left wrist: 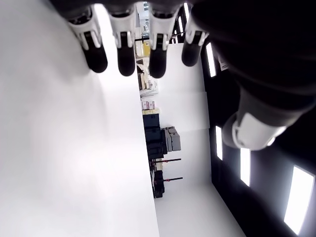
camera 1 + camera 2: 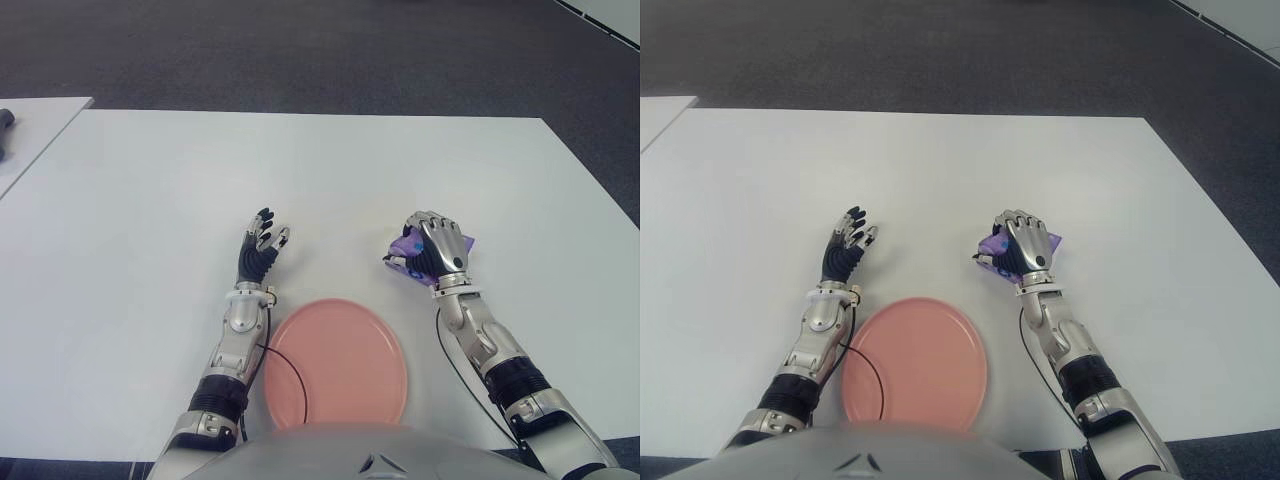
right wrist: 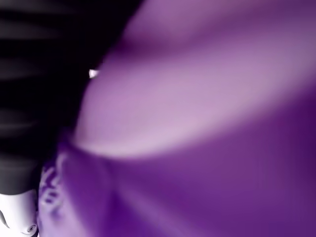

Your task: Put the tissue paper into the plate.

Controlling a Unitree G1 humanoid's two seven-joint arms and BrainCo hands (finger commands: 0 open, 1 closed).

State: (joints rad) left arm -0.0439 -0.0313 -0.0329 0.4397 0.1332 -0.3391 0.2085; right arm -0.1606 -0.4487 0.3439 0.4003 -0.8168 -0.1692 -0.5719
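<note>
My right hand [image 2: 440, 252] was curled around the purple tissue paper [image 2: 404, 246], gripping it over the white table [image 2: 140, 200] at about one o'clock from the pink plate [image 2: 335, 365]. My left hand [image 2: 258, 250] showed at eleven o'clock from it, fingers loosely spread, apparently holding nothing.

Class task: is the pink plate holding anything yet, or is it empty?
Empty. The plate shows a bare pink surface; the tissue pack is off it, grasped by the right hand. The left hand holds nothing.
</note>
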